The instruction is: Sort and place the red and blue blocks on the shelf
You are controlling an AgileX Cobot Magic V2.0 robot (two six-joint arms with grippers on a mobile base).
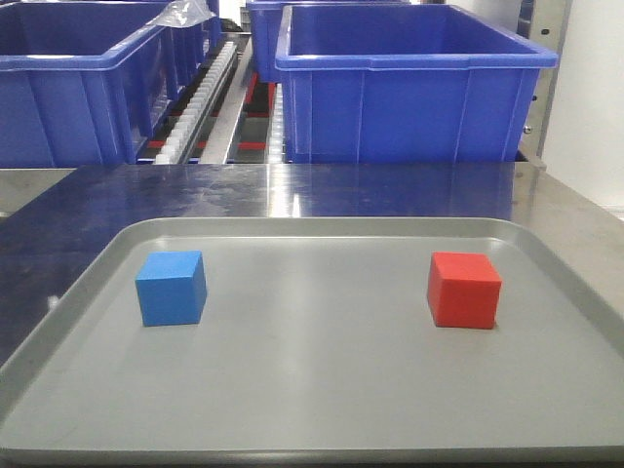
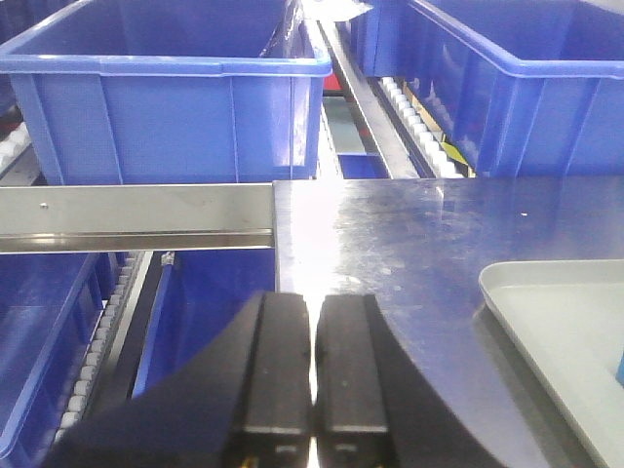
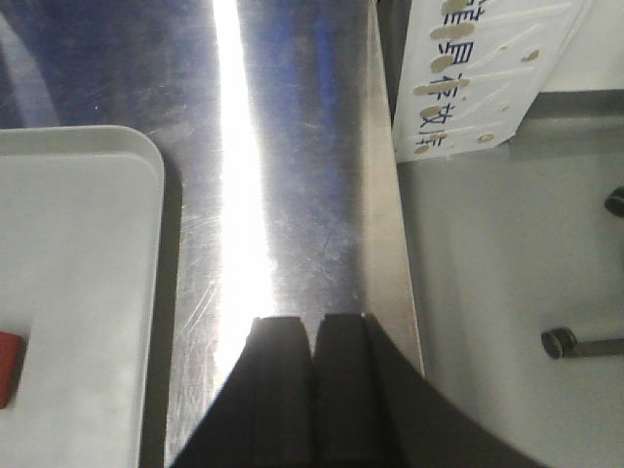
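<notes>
I am judging this to be the very start: neither cube has been lifted. The blue block is sitting on the left of the grey tray and the red block on the right, well apart, each clear of the rim.

My left claw is clenched on nothing, pads pressed together. It is hanging over the left edge of the steel table, with the tray's corner off to its right. My right claw is likewise clenched and empty. It is hovering over the bare strip of table between the tray's right rim and the table's right edge. Only a sliver of the red cube is showing at that view's left border.

Next, I am thinking, one claw needs to open, swing inward over the tray and drop squarely onto its nearer cube.

The tray is giving me plenty of free room around both cubes. The tight places are lying farther off. The shelf beyond the table is carrying big blue bins, leaving only narrow roller lanes showing between them. On the right the table is ending close beside my claw.
</notes>
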